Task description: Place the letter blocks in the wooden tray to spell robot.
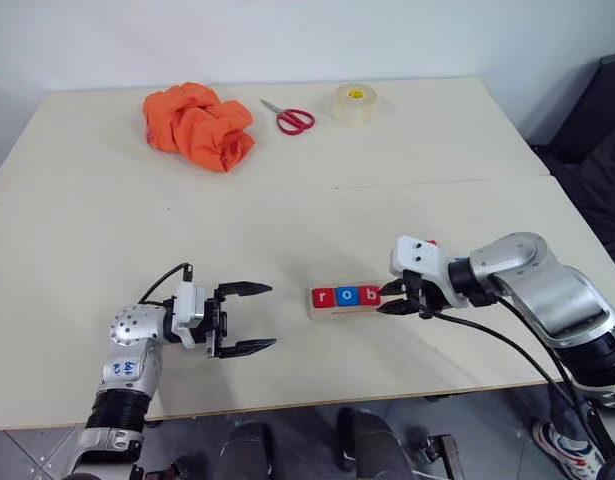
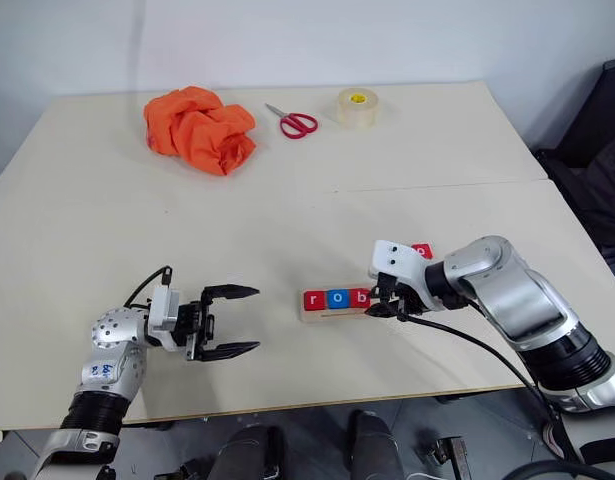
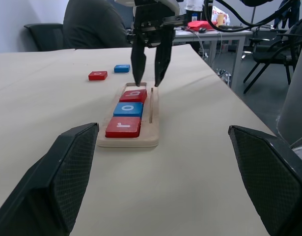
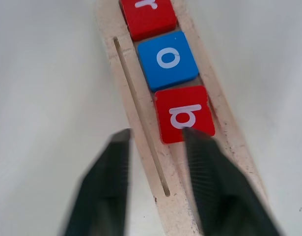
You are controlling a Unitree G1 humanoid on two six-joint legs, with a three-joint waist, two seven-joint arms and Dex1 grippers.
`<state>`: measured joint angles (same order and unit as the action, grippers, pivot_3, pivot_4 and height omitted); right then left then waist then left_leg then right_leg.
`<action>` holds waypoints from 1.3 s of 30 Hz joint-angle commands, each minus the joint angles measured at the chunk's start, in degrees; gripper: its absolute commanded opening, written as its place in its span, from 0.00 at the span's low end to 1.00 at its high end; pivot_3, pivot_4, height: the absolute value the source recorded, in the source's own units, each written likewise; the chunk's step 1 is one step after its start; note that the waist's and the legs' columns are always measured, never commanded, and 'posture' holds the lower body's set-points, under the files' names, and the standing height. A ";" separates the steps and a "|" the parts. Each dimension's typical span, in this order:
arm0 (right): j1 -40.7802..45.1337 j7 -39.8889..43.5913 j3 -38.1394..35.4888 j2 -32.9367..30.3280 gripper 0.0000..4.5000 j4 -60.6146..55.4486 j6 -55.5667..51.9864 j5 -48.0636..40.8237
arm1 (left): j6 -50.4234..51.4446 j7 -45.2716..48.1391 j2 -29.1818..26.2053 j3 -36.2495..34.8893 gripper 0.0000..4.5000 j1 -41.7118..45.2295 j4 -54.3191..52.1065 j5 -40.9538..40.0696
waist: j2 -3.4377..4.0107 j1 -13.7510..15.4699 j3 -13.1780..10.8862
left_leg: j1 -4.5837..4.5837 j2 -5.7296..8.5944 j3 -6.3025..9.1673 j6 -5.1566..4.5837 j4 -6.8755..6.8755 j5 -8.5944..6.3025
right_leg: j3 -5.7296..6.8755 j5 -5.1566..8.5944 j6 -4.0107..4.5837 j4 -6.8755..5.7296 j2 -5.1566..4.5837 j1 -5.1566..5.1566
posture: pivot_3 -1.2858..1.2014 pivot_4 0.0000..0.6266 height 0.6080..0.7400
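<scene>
— Nearest to us, what is that black forked thing?
— That is the left gripper (image 1: 249, 318), its two ribbed black fingers spread wide and empty, hovering over the pale matte surface (image 1: 107, 230) well apart from the wooden tray (image 1: 332, 310).
— And the tray itself?
— Long, narrow, pale wood with a thin lengthwise slot. Three flat square letter blocks lie in it in a row, touching: a red r (image 4: 148, 17), a blue o (image 4: 167, 59) and a red b (image 4: 184, 114), each with a white lowercase letter and a smooth, glossy face.
— Where is the other arm?
— The right gripper (image 3: 147, 81) stands over the tray's empty end, just beside the b. Its fingers are narrowly parted and hold nothing; one fingertip seems to touch the b's edge, though I cannot be sure.
— Any blocks outside?
— Two, on the surface beyond the tray: a red block (image 3: 97, 75) and a blue block (image 3: 122, 68).
— Further back?
— A crumpled orange cloth (image 1: 198, 125), red-handled scissors (image 1: 290, 117) and a clear tape roll (image 1: 354, 103).
</scene>
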<state>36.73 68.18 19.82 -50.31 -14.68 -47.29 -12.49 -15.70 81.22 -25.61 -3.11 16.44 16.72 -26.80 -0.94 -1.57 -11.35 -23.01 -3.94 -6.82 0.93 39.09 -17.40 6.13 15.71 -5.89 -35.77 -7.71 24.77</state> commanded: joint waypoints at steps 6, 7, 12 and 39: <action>0.22 0.15 1.07 1.84 0.00 0.01 2.14 -0.07 | -0.15 -0.17 -0.18 -0.08 1.00 -1.89 -2.55 -0.71 | 0.00 0.04 0.00 | 0.00 0.00 0.00 0.00 0.00 0.00 | 0.00 0.00 0.00 0.01 0.00 0.00 | 0.52 0.24 1.00; 0.35 0.14 1.26 1.99 0.00 0.33 2.35 0.05 | -0.09 -0.25 -0.21 -0.10 1.00 -2.06 -2.73 -0.72 | 0.00 0.04 0.00 | -0.01 0.00 0.00 0.00 0.00 0.00 | 0.00 0.00 0.00 0.01 0.00 -0.01 | 0.52 0.24 1.00; 1.71 -0.39 2.26 3.20 0.00 3.39 4.08 1.40 | 0.20 -0.70 -0.49 -0.24 1.00 -2.77 -3.40 -0.74 | 0.00 0.04 0.00 | 0.00 0.00 0.00 -0.01 0.02 0.00 | 0.00 -0.01 0.00 0.01 0.00 -0.01 | 0.52 0.24 1.00; 3.35 1.05 0.99 2.28 0.00 13.67 12.01 5.96 | 0.36 -0.84 -0.76 -0.31 1.00 -3.02 -4.24 -0.71 | 0.00 -0.02 0.00 | 0.00 0.00 -0.03 0.02 0.02 0.01 | 0.00 -0.01 0.01 0.01 0.01 0.00 | 0.52 0.24 1.00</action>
<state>39.07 68.66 20.87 -48.35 -0.96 -36.55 -7.33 -15.38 80.72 -25.77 -3.12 14.04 14.34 -26.81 -0.94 -1.58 -11.35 -23.02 -3.94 -6.85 0.96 39.11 -17.39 6.13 15.70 -5.88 -35.77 -7.71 24.78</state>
